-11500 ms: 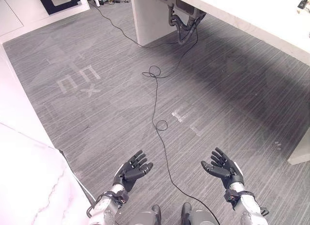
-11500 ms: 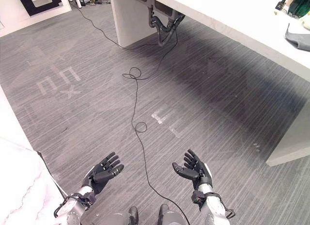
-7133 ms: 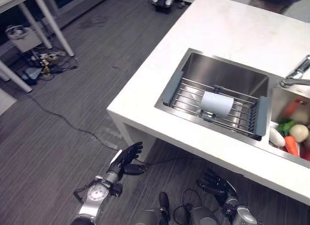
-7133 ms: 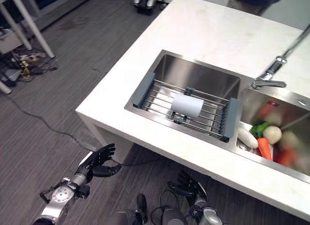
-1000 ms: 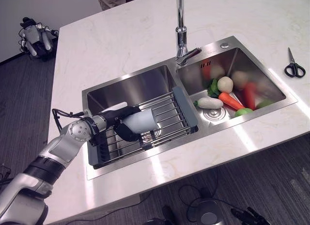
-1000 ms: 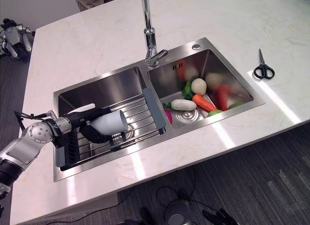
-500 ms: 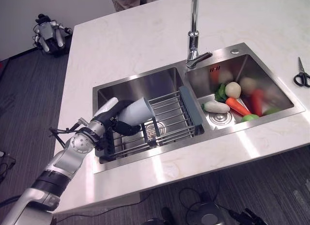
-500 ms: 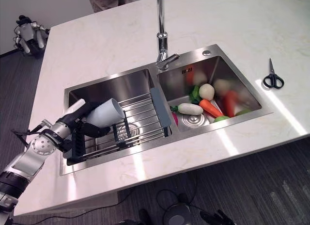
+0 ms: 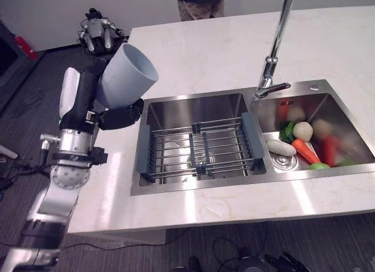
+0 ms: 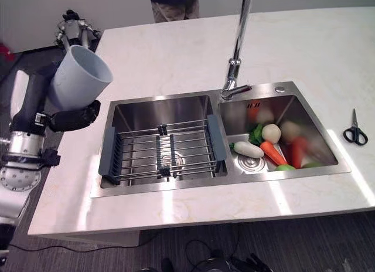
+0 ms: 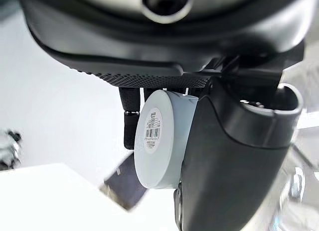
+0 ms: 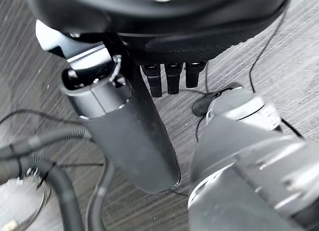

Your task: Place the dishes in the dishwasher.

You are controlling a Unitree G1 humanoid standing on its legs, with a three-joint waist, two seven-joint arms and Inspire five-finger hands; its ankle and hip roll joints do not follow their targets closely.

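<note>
A pale blue-grey cup (image 9: 126, 72) is up in the air over the counter's left edge, tilted with its mouth towards the sink. My left hand (image 9: 88, 102) is shut on it, with dark fingers (image 10: 73, 116) curled under its wall and the thumb on the other side. In the left wrist view the cup's labelled base (image 11: 159, 136) sits between the thumb (image 11: 234, 156) and the fingers. My right hand (image 12: 139, 136) hangs low over the grey floor, fingers relaxed and holding nothing.
A wire rack (image 9: 199, 149) spans the left sink basin (image 9: 176, 111). The right basin (image 9: 328, 116) holds vegetables (image 9: 299, 143). A tall faucet (image 9: 275, 49) rises behind the sink. Scissors (image 10: 353, 128) lie on the white counter (image 10: 176, 43) at the right. A person (image 9: 199, 2) stands beyond the counter.
My left hand has lifted the cup out of the sink rack, up and leftward above the counter's edge. The camera has also shifted.
</note>
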